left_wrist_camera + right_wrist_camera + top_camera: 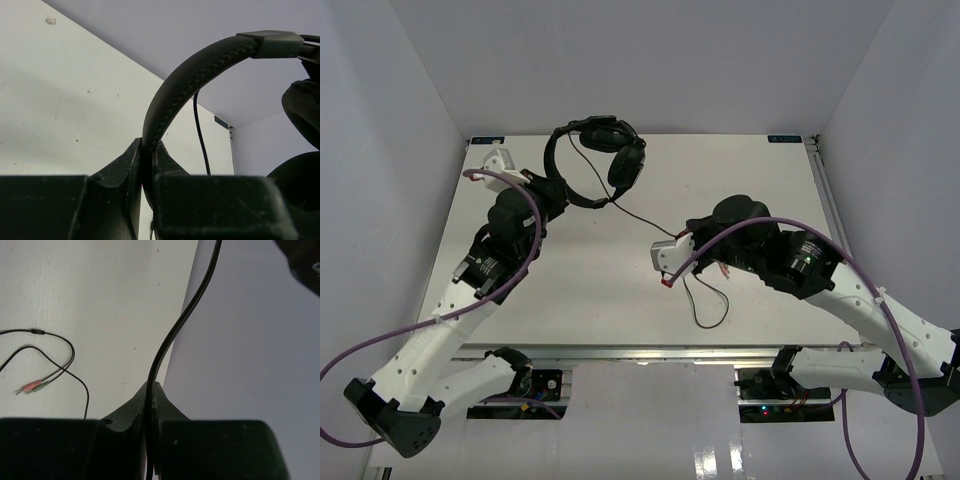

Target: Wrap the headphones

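Headphones [595, 160] headband [200, 70] gripped by left claw [147, 148], cord [170, 335] by right claw [150, 390]

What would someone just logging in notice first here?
The black headphones sit near the table's far edge, their headband pinched in the shut left claw. Mid-table, the right claw is shut on the thin cord, whose slack loops toward the near edge, with pink and green plug tips lying on the table.
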You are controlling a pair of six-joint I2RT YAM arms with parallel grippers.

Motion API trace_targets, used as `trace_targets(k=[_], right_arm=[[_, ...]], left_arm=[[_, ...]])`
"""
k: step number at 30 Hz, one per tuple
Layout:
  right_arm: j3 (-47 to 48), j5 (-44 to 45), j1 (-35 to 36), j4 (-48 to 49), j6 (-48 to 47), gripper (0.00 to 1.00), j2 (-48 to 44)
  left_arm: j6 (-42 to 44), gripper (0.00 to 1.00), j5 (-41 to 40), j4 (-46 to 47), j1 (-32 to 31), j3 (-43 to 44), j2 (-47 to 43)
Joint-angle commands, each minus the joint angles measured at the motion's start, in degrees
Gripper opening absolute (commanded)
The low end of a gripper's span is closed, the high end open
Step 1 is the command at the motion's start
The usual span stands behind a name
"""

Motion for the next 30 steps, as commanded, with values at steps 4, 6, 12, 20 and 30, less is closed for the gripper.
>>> trace_targets(k=[4,6,12,20,30], right_arm=[[-0.66,3.02,4.51,2.41,-4.30,0.08,-0.97],[-1.58,5.74,5.57,4.76,-6.32,0.08,-0.66],[-1.78,11.19,6.37,13.75,-10.71,0.08,0.58],[-7.63,15.94,6.51,27.51,-18.73,0.10,-0.01],[-8.94,14.18,2.93,34.71,-19.84,0.15,0.84]], left_arm=[[3.01,0.00,-0.22,3.84,1.01,2.27,4.37],[4.25,0.00,0.15,2.96,1.13,3.53,6.71],[8.49,0.00,2.06,1.88,1.50,2.76,10.15],[13.87,0.00,13.48,0.25,1.55,2.13,16.02],[17.87,0.00,26.17,0.61,1.55,-4.27,14.56]])
